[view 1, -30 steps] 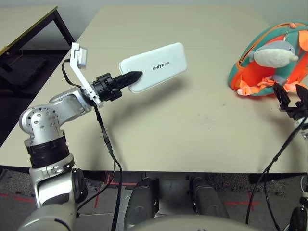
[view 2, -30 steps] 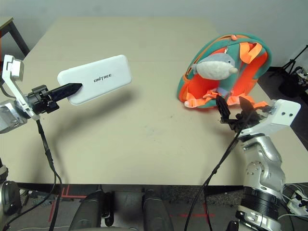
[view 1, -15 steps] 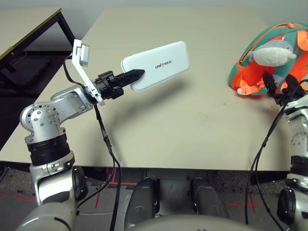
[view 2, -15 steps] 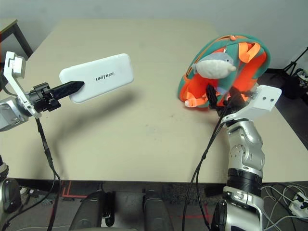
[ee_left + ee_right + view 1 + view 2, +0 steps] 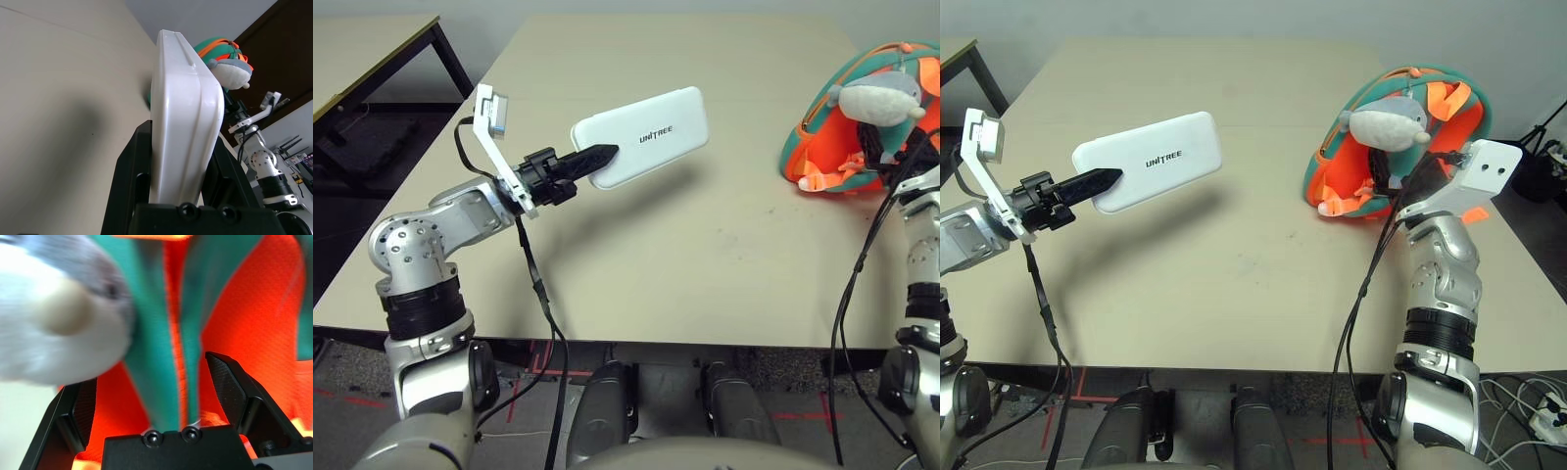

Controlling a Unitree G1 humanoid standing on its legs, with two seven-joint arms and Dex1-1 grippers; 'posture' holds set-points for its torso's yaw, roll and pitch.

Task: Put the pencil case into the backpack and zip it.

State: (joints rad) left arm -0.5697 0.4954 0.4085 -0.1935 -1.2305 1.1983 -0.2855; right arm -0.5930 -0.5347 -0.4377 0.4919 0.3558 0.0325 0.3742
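Note:
The white pencil case with dark lettering hangs in the air over the table's left half. My left gripper is shut on its near end, and the left wrist view shows the case edge-on between both black fingers. At the far right the teal and orange backpack lies on the table, its grey and white plush shark facing me. My right gripper is pressed against the backpack's front, just below the plush. Its fingers stand open, with a teal and orange strap between them.
The beige table stretches bare between the two arms, down to its near edge. A dark-framed side table stands beyond the left edge. Black cables hang from both wrists. A tripod stands off the right side.
My right gripper has travelled away from me, from the table in front of the backpack up to its front under the plush. The left arm has carried the pencil case slightly right.

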